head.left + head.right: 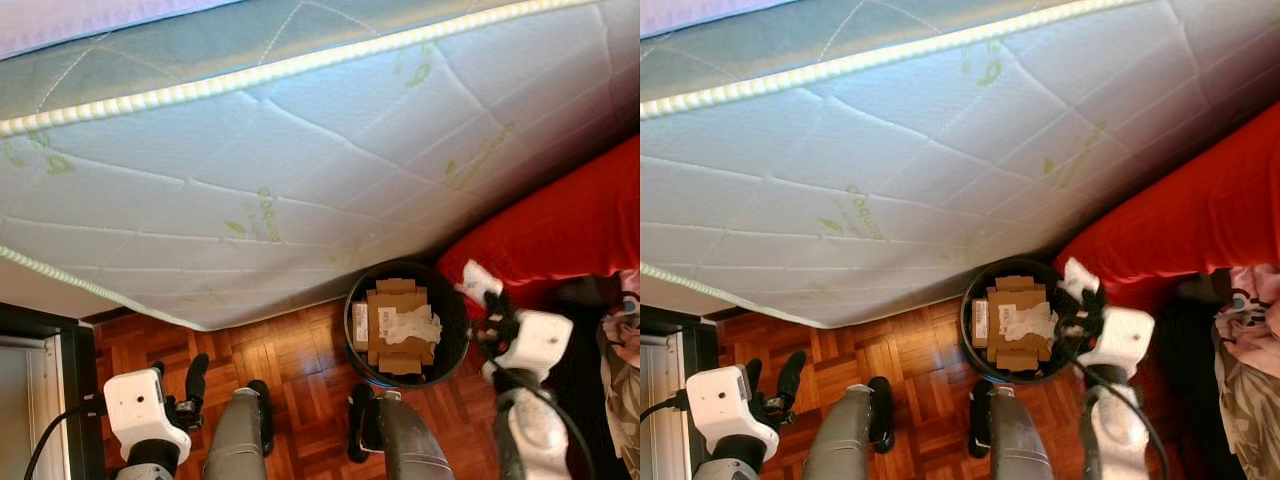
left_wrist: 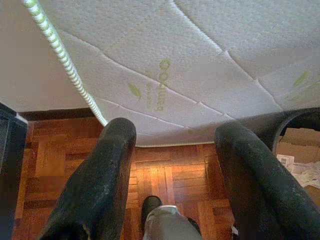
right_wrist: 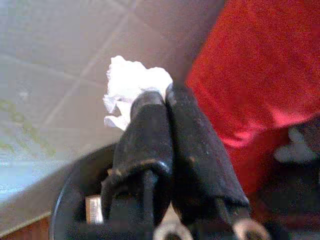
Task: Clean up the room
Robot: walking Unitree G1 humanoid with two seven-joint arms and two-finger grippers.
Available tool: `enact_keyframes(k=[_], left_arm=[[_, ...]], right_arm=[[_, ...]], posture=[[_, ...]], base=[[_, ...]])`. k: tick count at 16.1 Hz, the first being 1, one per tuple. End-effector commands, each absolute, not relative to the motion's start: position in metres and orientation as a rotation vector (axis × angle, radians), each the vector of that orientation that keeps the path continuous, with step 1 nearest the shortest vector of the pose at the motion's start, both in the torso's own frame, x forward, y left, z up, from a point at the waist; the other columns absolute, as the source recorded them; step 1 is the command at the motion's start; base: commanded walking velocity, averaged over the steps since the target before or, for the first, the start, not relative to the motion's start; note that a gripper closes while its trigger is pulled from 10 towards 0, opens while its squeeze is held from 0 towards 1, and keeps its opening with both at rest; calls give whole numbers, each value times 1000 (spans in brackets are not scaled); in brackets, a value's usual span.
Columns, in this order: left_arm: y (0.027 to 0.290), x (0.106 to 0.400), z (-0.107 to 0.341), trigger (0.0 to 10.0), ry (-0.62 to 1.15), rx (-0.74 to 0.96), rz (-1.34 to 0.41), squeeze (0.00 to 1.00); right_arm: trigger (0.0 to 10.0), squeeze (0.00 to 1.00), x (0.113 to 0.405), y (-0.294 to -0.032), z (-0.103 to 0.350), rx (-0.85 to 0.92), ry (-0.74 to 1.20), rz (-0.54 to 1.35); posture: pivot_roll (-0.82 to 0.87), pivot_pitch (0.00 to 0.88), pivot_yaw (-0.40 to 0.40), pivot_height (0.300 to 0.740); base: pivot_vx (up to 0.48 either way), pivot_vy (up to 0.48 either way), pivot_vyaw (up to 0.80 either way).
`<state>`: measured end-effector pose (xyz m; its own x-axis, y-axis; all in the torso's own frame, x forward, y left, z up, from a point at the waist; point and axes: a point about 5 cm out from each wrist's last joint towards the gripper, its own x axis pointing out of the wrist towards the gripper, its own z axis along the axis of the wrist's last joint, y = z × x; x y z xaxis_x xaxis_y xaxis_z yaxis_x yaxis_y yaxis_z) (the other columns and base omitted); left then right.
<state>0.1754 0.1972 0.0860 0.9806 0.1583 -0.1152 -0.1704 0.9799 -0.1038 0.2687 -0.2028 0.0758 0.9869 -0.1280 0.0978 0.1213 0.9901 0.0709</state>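
A round black bin stands on the parquet by the mattress, holding cardboard pieces and crumpled white paper. My right gripper hovers at the bin's right rim, shut on a white crumpled tissue. In the right wrist view the tissue sticks out past the pressed-together fingertips, above the bin. My left gripper hangs low on the left over the floor, open with nothing in it; its fingers stand wide apart in the left wrist view.
A large white quilted mattress leans across the upper view. A red blanket lies at right, with patterned fabric at the far right edge. Dark furniture stands at lower left. My legs stand on the wood parquet.
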Motion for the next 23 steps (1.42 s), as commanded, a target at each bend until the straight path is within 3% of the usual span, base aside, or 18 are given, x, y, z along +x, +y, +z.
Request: enact_keyframes(k=[1, 7, 11, 23], left_arm=[[201, 168, 76, 10000, 154, -113, 188, 0], [203, 167, 78, 10000, 155, -109, 193, 0], [204, 163, 78, 10000, 158, -104, 199, 0], [202, 158, 78, 10000, 171, -104, 197, 0]], right_arm=[[10000, 0, 264, -206, 55, 69, 0, -126], [10000, 0, 288, -209, 15, 6, 323, -99], [10000, 0, 284, -213, -4, -30, 492, -142], [10000, 0, 300, -205, 9, 21, 414, -125]], posture=[[181, 491, -52, 672], [201, 498, -46, 672], [220, 507, -42, 672], [228, 526, -32, 672]], base=[[0, 0, 0], [0, 0, 0], [0, 0, 0], [0, 0, 0]])
